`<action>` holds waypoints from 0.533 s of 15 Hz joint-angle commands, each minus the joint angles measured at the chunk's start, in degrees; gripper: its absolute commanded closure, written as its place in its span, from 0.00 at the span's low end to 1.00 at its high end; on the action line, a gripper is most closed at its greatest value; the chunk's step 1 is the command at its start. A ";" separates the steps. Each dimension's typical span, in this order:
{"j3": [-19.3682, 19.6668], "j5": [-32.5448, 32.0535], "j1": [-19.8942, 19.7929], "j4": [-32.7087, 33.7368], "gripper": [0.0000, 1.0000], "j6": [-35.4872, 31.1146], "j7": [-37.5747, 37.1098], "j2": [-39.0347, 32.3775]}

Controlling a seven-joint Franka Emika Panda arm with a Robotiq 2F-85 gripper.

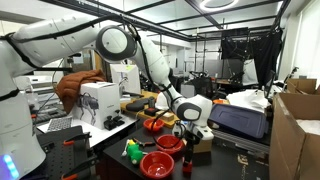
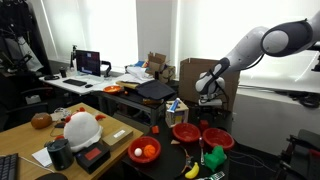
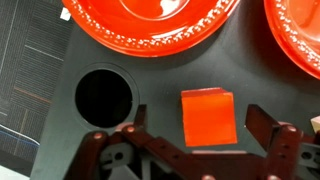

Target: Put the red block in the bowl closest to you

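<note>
In the wrist view the red block [image 3: 208, 117] lies on a dark surface. My gripper [image 3: 198, 132] is open, with one finger on each side of the block and a gap between each finger and it. A red bowl [image 3: 150, 25] fills the top of that view, and the edge of another red bowl [image 3: 300, 35] shows at top right. In both exterior views the gripper [image 1: 190, 136] [image 2: 206, 98] hangs over the dark table by the red bowls [image 1: 169, 144] [image 2: 186, 131]. The block itself can be seen in the second exterior view.
A round black hole [image 3: 103, 97] lies left of the block. A third red bowl [image 1: 157, 164], green objects [image 1: 133, 151] [image 2: 212, 157] and a banana [image 2: 192, 171] sit nearby. An orange bowl [image 2: 145, 151], a monitor [image 1: 238, 121] and cardboard boxes [image 1: 298, 135] are beyond the dark table.
</note>
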State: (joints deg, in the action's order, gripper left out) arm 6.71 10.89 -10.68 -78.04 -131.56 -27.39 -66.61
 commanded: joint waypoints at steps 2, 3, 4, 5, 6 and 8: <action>-0.07 1.60 0.32 -1.68 0.00 -1.49 1.51 0.53; -0.26 1.59 0.21 -1.69 0.00 -1.48 1.95 0.40; -0.62 1.77 -0.04 -1.83 0.00 -1.63 2.51 0.32; -0.70 1.76 -0.04 -1.89 0.00 -1.85 2.83 0.20; -0.65 1.57 0.03 -1.85 0.00 -2.14 3.41 -0.01; -0.78 1.55 -0.01 -1.71 0.00 -2.53 4.20 -0.47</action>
State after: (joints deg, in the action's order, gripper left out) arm 6.22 11.07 -10.66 -78.52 -132.15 -25.56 -67.23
